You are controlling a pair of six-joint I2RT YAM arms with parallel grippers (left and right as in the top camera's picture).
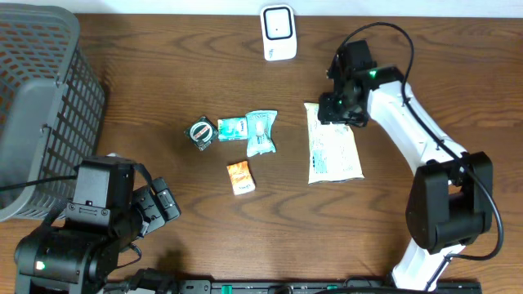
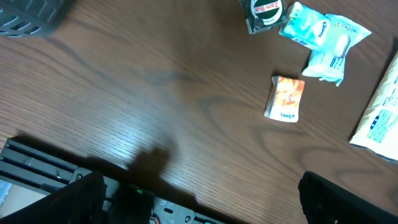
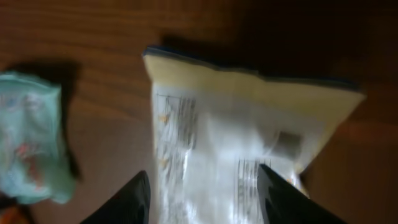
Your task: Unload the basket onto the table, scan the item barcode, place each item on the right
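Dark wooden desk from above. One flat white pouch [image 1: 333, 151] lies right of centre. It looks light, soft and crinkly, probably best pinched at its sealed far edge. The right gripper [image 1: 337, 110] hovers there, jaws half apart; I cannot tell whether they pinch it. The left gripper [image 1: 159, 204], by the near edge, gapes wide and empty. One scanner [image 1: 278, 33] stands at the far edge and one basket [image 1: 41, 98] at the far-left corner. Mid-desk lie two teal packets [image 1: 261, 132], one tin [image 1: 202, 132] and one orange sachet [image 1: 240, 176].

basket [image 1: 49, 98] far left, scanner [image 1: 278, 33] behind packets [image 1: 260, 132]
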